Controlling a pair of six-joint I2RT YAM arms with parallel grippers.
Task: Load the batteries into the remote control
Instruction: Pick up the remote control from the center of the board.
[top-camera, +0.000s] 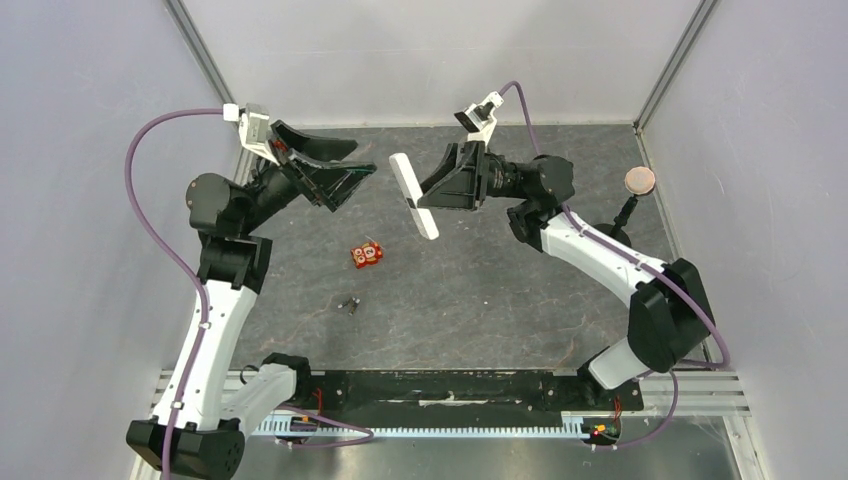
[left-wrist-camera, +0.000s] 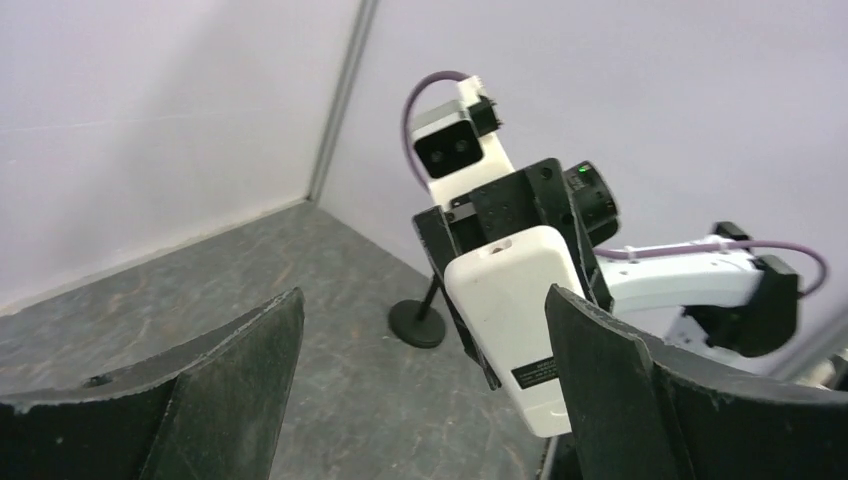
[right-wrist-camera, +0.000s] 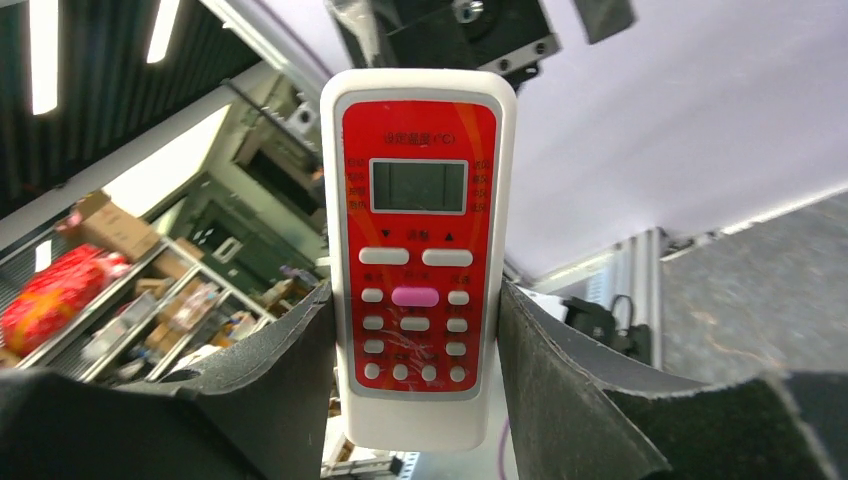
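From above, the right gripper (top-camera: 420, 197) sits in mid-frame, raised over the table (top-camera: 520, 290). It is clamped on the remote (top-camera: 411, 190), which hangs as a slanted white bar. The left gripper (top-camera: 364, 158), upper left of centre, faces it from just beside, with its fingers spread wide and nothing between them. Below them on the table lie a small red piece (top-camera: 366, 255) and a dark bit (top-camera: 348, 303), well apart from both grippers. We cannot say for sure that either is a battery. A disc on a stand (top-camera: 638, 182) is at the right edge.

In the left wrist view, our own fingers (left-wrist-camera: 240, 380) frame the bottom corners, far apart. The remote shows right of centre with its plain white back and a small label (left-wrist-camera: 535, 372) turned toward us. We cannot tell whether its cover is on.

In the right wrist view, the remote fills the centre with its red face toward the camera. Its lower half is pinched at both sides by the fingers (right-wrist-camera: 560, 390).

We judge this to be the presenting step, with the remote held steady and its back offered to the free gripper. No batteries appear loaded. The next move likely calls for the left gripper either to work the back cover or to go down for a battery. It should come in squarely, so the remote does not twist in its side grip.
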